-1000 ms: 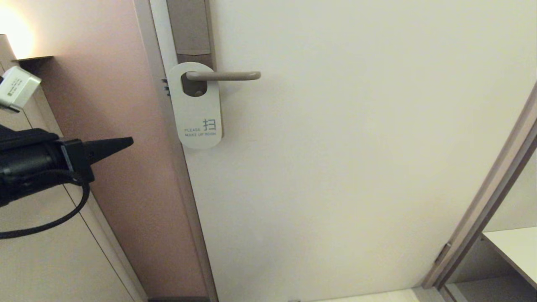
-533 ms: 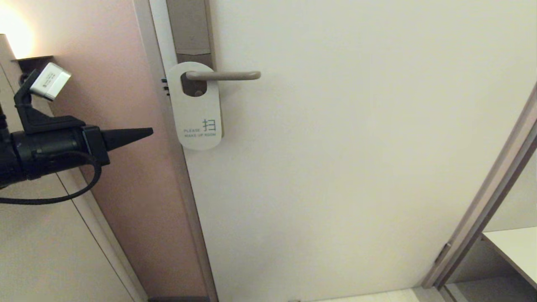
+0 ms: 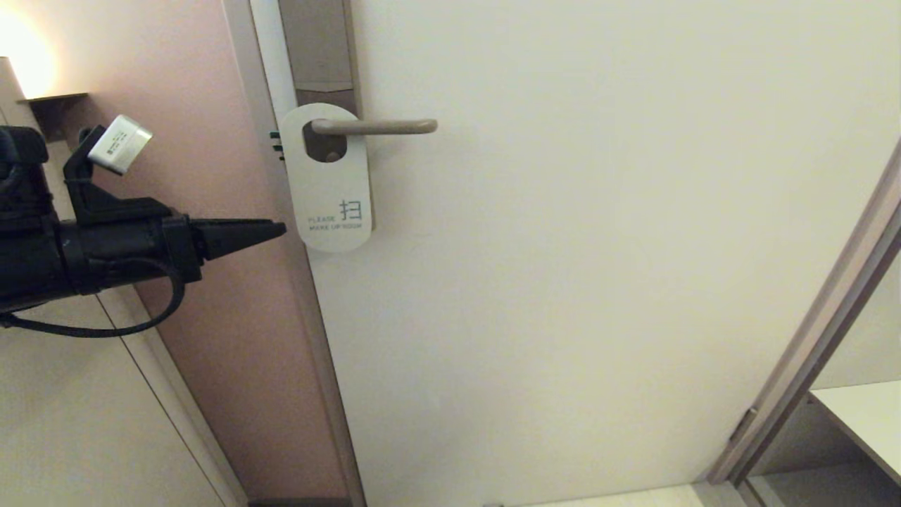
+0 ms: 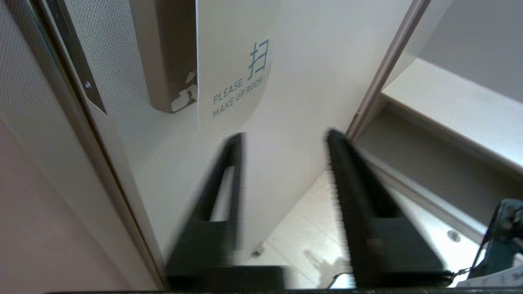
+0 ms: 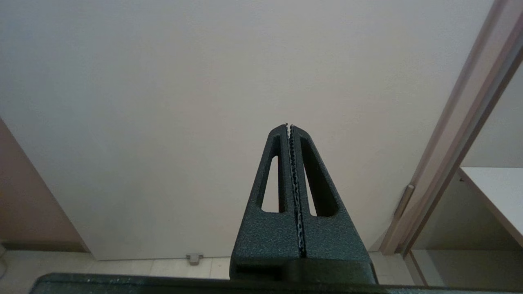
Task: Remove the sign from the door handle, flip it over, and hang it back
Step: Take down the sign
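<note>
The sign (image 3: 327, 190) hangs by its oval hole on the door handle (image 3: 373, 127), white side out, reading "PLEASE MAKE UP ROOM". My left gripper (image 3: 281, 227) is level with the sign's lower end, a short way to its left, and points at it. In the left wrist view the sign (image 4: 233, 81) lies just ahead of the left gripper (image 4: 286, 134), which is open with nothing between its fingers. My right gripper (image 5: 289, 125) is shut and empty, facing the bare door, and is outside the head view.
The handle's tall backplate (image 3: 317, 42) runs along the door's edge, next to a pink wall (image 3: 211, 211). A door frame (image 3: 809, 338) and a white shelf (image 3: 866, 415) stand at the right. A door stop (image 5: 194, 257) sits on the floor.
My left arm has swung right, bringing its fingertips close to the sign's lower left edge. The sign and the handle have not moved.
</note>
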Tool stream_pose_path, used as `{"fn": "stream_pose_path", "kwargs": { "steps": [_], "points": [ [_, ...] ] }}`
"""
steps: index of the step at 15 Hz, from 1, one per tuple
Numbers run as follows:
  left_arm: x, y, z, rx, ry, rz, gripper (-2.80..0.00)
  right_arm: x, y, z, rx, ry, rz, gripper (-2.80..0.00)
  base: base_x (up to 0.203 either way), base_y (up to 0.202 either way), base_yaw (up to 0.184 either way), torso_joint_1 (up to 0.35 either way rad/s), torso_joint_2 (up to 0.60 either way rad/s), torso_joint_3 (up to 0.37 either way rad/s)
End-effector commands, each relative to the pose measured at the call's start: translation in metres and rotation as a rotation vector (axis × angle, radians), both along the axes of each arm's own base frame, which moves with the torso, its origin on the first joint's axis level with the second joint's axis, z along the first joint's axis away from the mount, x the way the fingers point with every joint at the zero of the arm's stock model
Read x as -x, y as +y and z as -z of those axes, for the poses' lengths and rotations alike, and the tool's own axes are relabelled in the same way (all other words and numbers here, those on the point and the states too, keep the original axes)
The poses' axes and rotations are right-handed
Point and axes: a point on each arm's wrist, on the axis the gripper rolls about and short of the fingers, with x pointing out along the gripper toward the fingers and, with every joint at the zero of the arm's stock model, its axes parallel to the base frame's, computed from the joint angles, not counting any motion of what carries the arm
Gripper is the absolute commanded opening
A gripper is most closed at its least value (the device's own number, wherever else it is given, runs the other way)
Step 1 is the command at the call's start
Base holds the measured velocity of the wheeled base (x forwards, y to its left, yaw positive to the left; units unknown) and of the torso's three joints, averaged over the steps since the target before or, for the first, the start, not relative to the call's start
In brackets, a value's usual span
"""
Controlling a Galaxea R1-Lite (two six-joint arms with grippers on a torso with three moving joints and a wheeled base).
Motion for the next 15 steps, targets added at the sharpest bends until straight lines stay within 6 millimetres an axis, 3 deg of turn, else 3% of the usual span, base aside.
{"fn": "stream_pose_path", "kwargs": {
  "steps": [1,15],
  "points": [
    [-0.002,0.0,0.003,-0.004,0.001,0.009,0.0,0.0,0.0,0.0,0.0,0.001,-0.001,-2.8,0.0,0.0,0.0,0.0,0.0,0.0],
    [-0.03,0.001,0.002,0.082,-0.124,0.129,0.0,0.0,0.0,0.0,0.001,0.0,-0.001,-2.8,0.0,0.0,0.0,0.0,0.0,0.0]
  ]
}}
